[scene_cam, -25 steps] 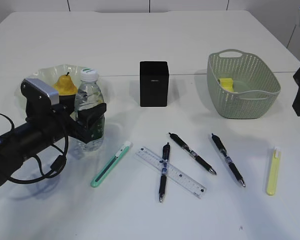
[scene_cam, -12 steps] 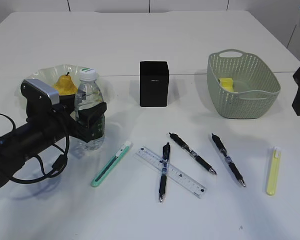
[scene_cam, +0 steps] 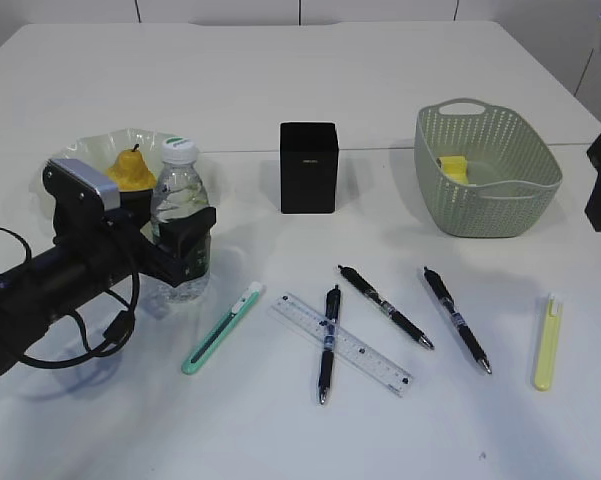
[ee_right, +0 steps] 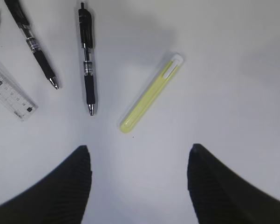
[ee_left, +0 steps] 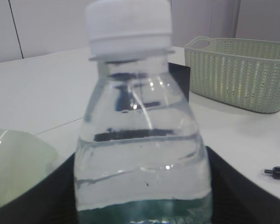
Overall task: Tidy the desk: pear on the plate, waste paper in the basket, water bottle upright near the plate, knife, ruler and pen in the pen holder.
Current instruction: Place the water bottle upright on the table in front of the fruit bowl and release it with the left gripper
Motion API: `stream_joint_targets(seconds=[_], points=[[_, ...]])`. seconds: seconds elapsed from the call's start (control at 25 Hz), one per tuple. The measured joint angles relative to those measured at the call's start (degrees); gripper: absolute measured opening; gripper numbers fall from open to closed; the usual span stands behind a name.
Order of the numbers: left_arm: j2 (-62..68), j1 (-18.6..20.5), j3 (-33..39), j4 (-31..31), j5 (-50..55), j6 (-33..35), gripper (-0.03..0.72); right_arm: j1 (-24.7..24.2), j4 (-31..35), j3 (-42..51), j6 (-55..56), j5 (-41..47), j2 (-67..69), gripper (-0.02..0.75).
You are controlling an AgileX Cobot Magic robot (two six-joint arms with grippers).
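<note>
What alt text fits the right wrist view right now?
The open right gripper hovers above the bare white desk, holding nothing. Ahead lie a yellow-green knife, two black pens and the clear ruler's end.

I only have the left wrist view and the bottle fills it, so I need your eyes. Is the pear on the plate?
Observer: Yes, the pear sits on the plate, right behind the upright bottle.
Operator: Anything in the basket?
Observer: A yellow sponge lies inside the basket.
Operator: What's loose on the desk?
Observer: Three pens, the ruler, a green knife and a yellow knife, all in front of the holder.
</note>
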Motion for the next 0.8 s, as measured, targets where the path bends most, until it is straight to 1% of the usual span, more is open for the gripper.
stream_joint_targets(seconds=[0.36,0.64,0.8], points=[[-0.1,0.0,0.0,0.1,0.1,-0.1,0.485,0.0,-1.0,0.0,0.0,0.0,0.0,0.482],[-0.2,0.0,0.6,0.2,6.1,-0.2,0.508,0.0,-1.3,0.0,0.0,0.0,0.0,0.482],[-0.2,0.0,0.6,0.2,6.7,-0.2,0.51,0.0,-1.3,0.0,0.0,0.0,0.0,0.482]])
